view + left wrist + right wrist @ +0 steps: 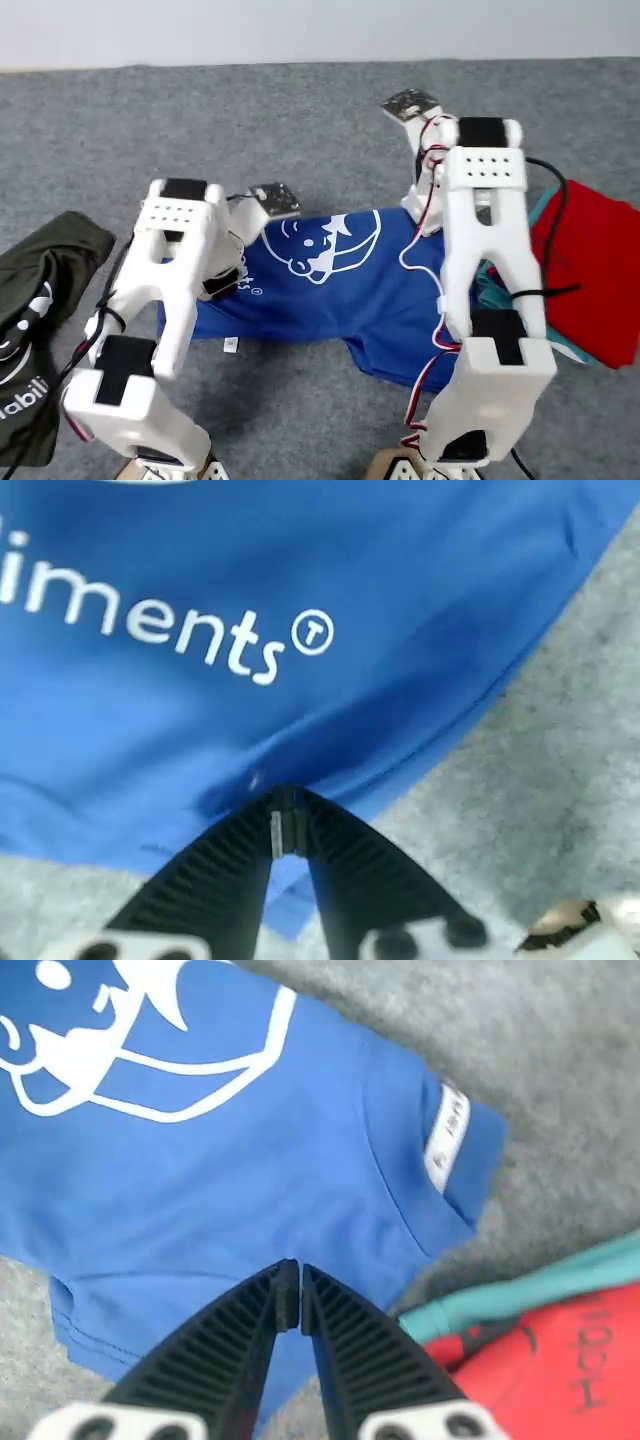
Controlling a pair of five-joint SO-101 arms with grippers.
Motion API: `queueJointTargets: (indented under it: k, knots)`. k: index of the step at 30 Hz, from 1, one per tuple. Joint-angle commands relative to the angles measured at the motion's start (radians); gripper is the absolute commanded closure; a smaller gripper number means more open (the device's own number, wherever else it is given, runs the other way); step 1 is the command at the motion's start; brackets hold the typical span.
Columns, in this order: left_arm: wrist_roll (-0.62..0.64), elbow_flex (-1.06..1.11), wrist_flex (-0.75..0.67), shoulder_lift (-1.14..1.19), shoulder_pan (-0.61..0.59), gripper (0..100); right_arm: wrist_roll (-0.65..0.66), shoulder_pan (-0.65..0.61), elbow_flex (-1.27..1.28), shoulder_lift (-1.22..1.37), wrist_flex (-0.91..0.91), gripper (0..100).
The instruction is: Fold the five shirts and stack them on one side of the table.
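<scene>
Blue shirt (330, 295), white lettering (140, 620), perhaps logo (322, 243)

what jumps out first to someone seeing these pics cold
The bright blue shirt with its white print, spread across the middle of the grey table, draws the eye first. Two white arms rise over it; the left end effector is shut on its cloth, the right end effector shut over it. A red shirt lies at the right edge, a dark green shirt at the left.
</scene>
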Motion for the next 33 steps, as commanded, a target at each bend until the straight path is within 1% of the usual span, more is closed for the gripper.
queueJointTargets:
  k: [1,4,6,10,14,19,25,29,33]
  knots:
    - [-0.012,0.002,-0.049,0.057,-0.02,99,-0.009,0.044,-0.048,-0.071,0.021,98.7]
    - [-0.012,-0.008,-0.078,0.112,-0.046,99,-0.009,0.059,-0.048,-0.071,0.021,98.7]
    - [-0.012,-0.005,-0.074,0.132,-0.049,99,-0.009,0.061,-0.048,-0.071,0.022,98.7]
    - [-0.066,0.016,0.028,0.132,-0.049,99,-0.009,0.061,-0.046,-0.071,0.022,98.7]
    - [-0.077,0.036,0.101,0.126,-0.083,99,-0.009,0.054,-0.046,-0.071,0.022,98.7]
    - [-0.112,0.093,0.126,0.037,-0.144,99,-0.009,0.054,-0.046,-0.071,0.022,98.7]
    - [-0.12,0.177,0.129,-0.051,-0.147,99,-0.009,0.039,-0.046,-0.071,0.021,98.7]
    - [-0.121,0.174,0.121,-0.11,-0.152,99,-0.009,0.015,-0.049,-0.073,0.021,98.7]
    - [-0.115,0.122,0.121,-0.199,-0.153,99,-0.009,0.013,-0.049,-0.074,0.042,98.7]
